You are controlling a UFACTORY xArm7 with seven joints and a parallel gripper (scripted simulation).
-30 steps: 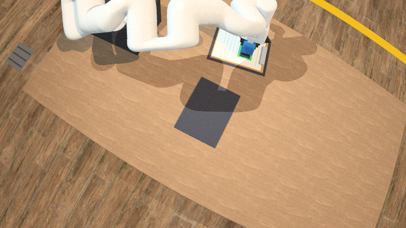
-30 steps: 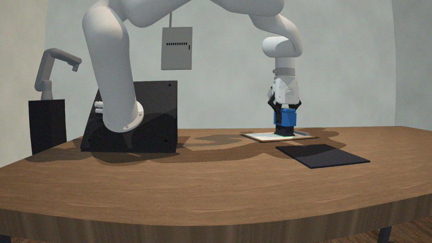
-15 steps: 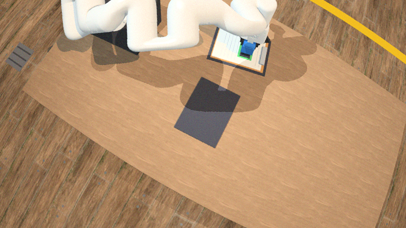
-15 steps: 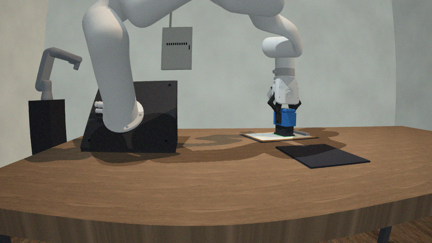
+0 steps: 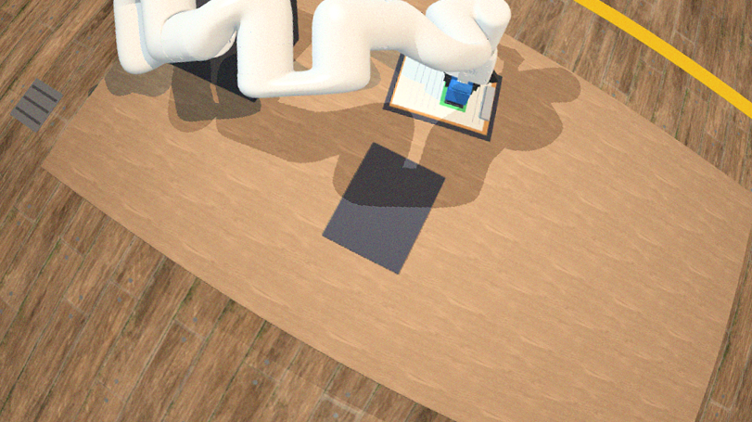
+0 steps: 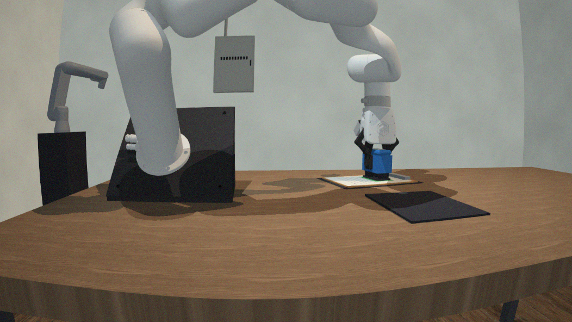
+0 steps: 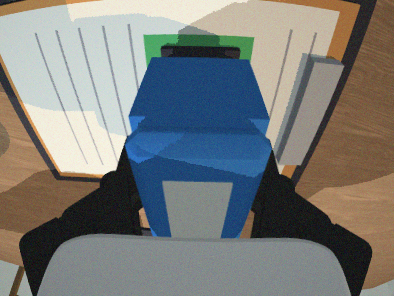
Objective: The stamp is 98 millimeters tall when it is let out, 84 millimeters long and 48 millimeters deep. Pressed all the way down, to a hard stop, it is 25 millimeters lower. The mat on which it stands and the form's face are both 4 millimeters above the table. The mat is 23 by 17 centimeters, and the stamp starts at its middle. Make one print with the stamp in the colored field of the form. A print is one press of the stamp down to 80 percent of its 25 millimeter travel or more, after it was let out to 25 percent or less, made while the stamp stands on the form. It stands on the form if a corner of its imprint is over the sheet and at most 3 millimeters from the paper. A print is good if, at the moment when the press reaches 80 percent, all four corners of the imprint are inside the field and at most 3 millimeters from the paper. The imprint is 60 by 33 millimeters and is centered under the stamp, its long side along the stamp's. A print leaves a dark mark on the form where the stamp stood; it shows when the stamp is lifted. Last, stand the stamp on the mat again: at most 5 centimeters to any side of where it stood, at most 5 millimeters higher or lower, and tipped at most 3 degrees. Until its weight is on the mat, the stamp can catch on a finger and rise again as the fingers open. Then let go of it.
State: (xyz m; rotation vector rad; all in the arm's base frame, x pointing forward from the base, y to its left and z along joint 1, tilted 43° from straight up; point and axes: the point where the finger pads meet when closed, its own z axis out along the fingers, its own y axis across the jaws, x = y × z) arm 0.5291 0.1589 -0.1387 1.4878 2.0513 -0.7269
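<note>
The blue stamp [image 6: 377, 162] with its black base stands on the form [image 6: 367, 180], over the green field [image 5: 454, 104]. In the wrist view the stamp [image 7: 196, 144] covers most of the green field [image 7: 200, 44]; only the field's far strip shows. My gripper [image 6: 376, 151] is shut on the stamp's blue upper part, one black finger on each side. The stamp's base rests on the paper, and its blue part sits low over the base. The dark mat [image 5: 384, 206] lies bare in front of the form; it also shows in the side view [image 6: 427, 205].
The form lies on a clipboard [image 5: 442, 97] with a grey clip bar [image 7: 308, 107] at its right edge. The arm's black base block [image 6: 175, 156] stands at the left of the table. A second small arm [image 6: 63, 100] stands far left.
</note>
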